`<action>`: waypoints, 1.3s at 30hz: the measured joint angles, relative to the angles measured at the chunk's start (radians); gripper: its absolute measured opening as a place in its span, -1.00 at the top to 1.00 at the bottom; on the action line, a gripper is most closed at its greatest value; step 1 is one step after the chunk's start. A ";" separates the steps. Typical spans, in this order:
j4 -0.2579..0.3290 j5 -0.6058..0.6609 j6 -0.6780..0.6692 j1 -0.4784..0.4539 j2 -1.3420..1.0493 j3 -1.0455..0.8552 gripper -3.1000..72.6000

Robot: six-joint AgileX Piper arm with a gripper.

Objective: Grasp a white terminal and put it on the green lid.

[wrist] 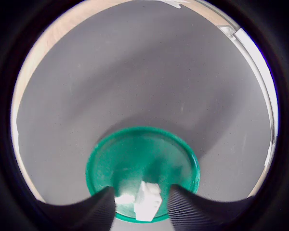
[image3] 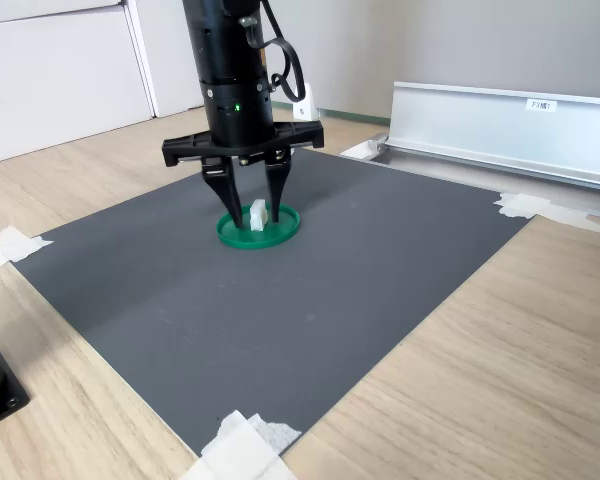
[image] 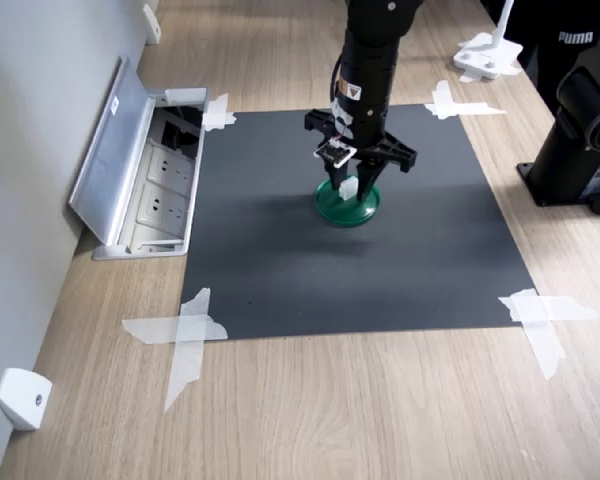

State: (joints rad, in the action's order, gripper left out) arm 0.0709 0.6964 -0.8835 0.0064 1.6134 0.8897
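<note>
The green lid [image: 332, 207] lies on the black mat, a little toward the back of it in the first exterior view. The white terminal [image: 348, 188] stands on the lid [image3: 283, 227], near its rim in the wrist view [wrist: 147, 202]. My gripper [image3: 255, 214] points straight down over the lid [wrist: 135, 154], open, with one finger on each side of the terminal [image3: 258, 211]. A small gap shows between the terminal and each finger in the wrist view, where my gripper [wrist: 143, 214] spans the lid's edge. In the first exterior view my gripper [image: 351, 194] hides part of the lid.
The black mat [image: 280, 260] is held to the wooden table by white tape [image: 180, 330] at its corners. An open metal socket box [image: 145, 180] sits at the first exterior view's left, a white wedge block [image: 22, 398] nearer the front. A black base [image: 580, 150] stands at the right.
</note>
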 joint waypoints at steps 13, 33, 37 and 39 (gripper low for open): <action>0.070 0.142 0.143 0.000 -0.366 0.258 -0.71; 0.004 -0.105 0.640 -0.002 -1.014 -0.093 0.93; -0.040 -0.208 0.818 -0.047 -1.131 -0.263 0.93; -0.047 -0.226 0.902 -0.069 -1.171 -0.341 0.93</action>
State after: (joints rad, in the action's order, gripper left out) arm 0.0244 0.4708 0.0181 -0.0622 0.4421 0.5490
